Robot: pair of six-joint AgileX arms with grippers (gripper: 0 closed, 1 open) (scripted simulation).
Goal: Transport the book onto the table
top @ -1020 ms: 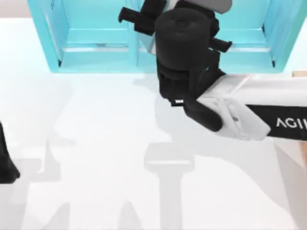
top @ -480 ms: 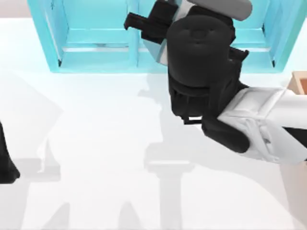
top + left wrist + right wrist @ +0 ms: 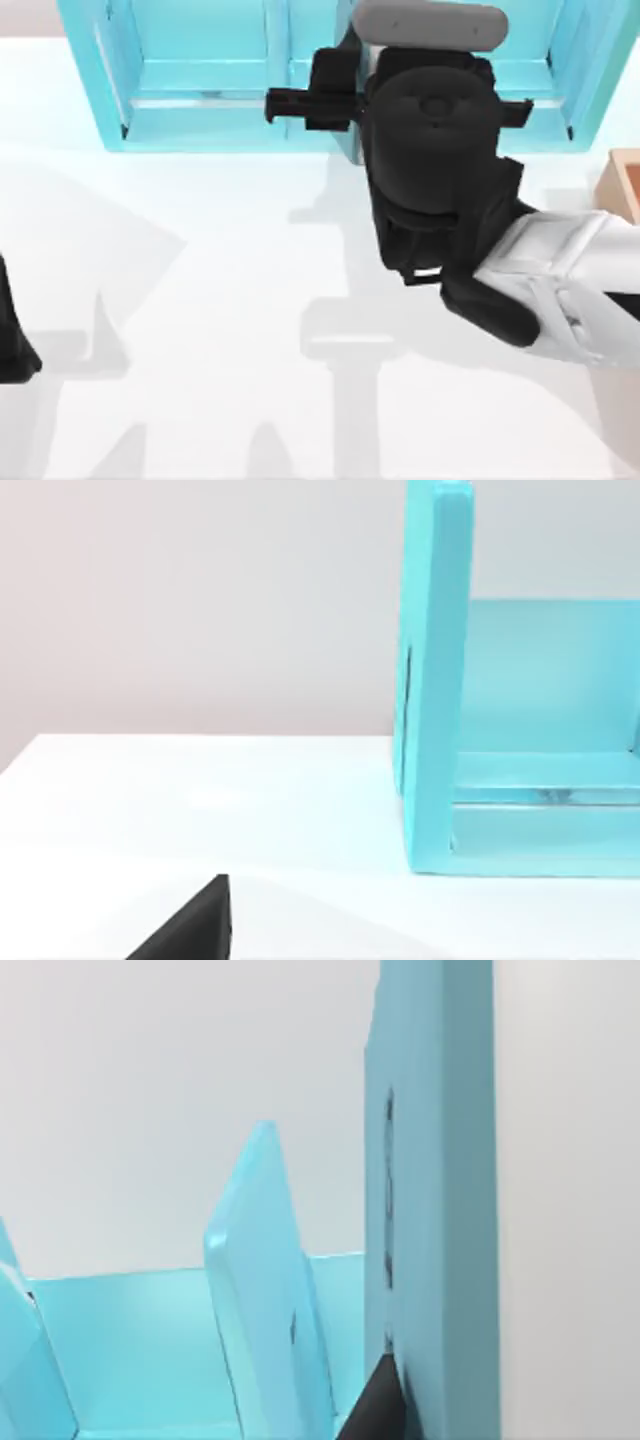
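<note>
You have the book (image 3: 430, 1210) standing upright in the right gripper (image 3: 318, 98). The gripper is closed onto it, and one dark finger (image 3: 372, 1405) presses flat against the lower part of its light-blue cover. From above you see the book (image 3: 348, 148) as a narrow blue strip under the gripper, at the front edge of the turquoise shelf (image 3: 200, 90) near its middle. The white table (image 3: 220, 300) lies in front, and your left arm (image 3: 10, 340) is parked at the table's left edge.
</note>
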